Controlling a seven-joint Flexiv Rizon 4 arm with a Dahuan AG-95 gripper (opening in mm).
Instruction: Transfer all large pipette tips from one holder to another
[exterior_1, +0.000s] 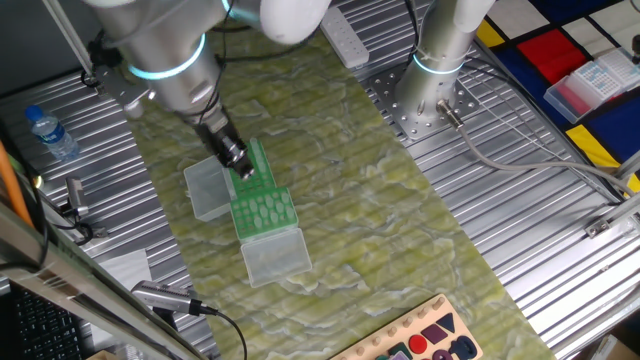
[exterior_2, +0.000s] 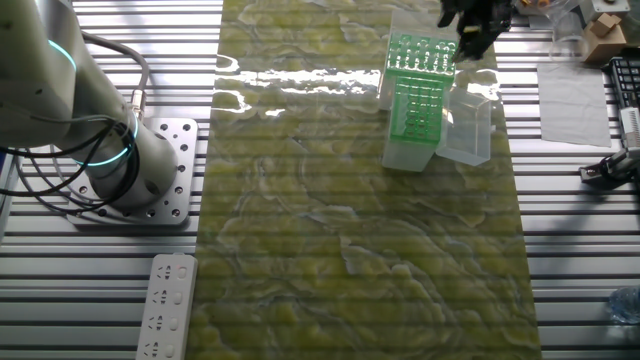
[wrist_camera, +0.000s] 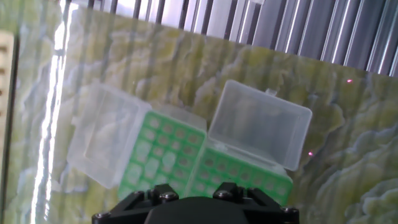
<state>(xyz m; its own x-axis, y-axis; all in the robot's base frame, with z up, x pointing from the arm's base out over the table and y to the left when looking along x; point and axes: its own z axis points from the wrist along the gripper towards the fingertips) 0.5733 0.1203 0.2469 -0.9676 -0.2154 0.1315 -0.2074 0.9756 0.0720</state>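
Two green racks lie side by side on the mat, each with its clear lid flipped open. The nearer rack (exterior_1: 265, 208) shows rows of pale dots, the large pipette tips (exterior_1: 268, 212). The other rack (exterior_1: 257, 158) lies partly under my gripper (exterior_1: 240, 168), which hangs well above it. In the other fixed view the gripper (exterior_2: 468, 35) is over the far rack (exterior_2: 420, 55), beyond the second rack (exterior_2: 412, 115). The hand view looks down on a left rack (wrist_camera: 160, 154) with pale cells and a right rack (wrist_camera: 244, 173). The gripper's two dark fingers show there at the bottom edge, and the fingertips are apart.
The open clear lids (exterior_1: 207, 190) (exterior_1: 276, 256) flank the racks. A water bottle (exterior_1: 48, 132) stands at the left and a power strip (exterior_1: 345, 40) lies at the back. A second arm's base (exterior_1: 440, 60) stands at the right, and a shape board (exterior_1: 430, 338) sits at the front edge.
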